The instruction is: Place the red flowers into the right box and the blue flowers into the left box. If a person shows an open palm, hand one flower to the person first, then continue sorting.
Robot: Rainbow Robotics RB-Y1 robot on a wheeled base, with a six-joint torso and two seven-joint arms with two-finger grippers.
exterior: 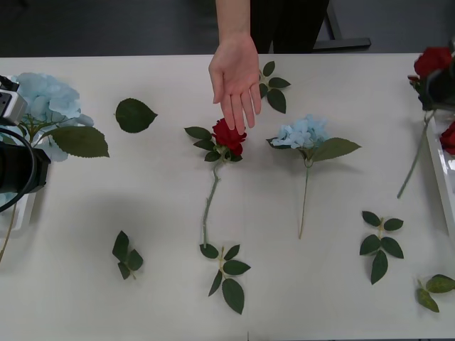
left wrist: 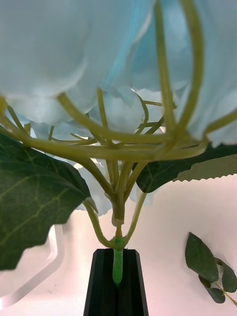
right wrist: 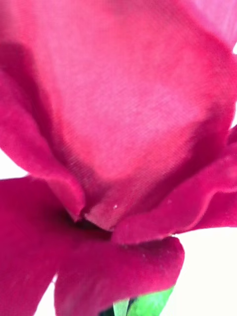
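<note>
My left gripper is shut on the green stem of a blue flower, holding its head up at the table's far left, by the left box. At the far right, my right gripper is shut on a red flower, whose petals sit close against the wrist camera. Another red flower lies in the right box. A red flower and a blue flower lie mid-table. A person's open palm reaches just above that red flower.
Loose green leaf sprigs lie about the table: one large leaf, a sprig at the front left, one at the front middle, others at the right and the front right corner.
</note>
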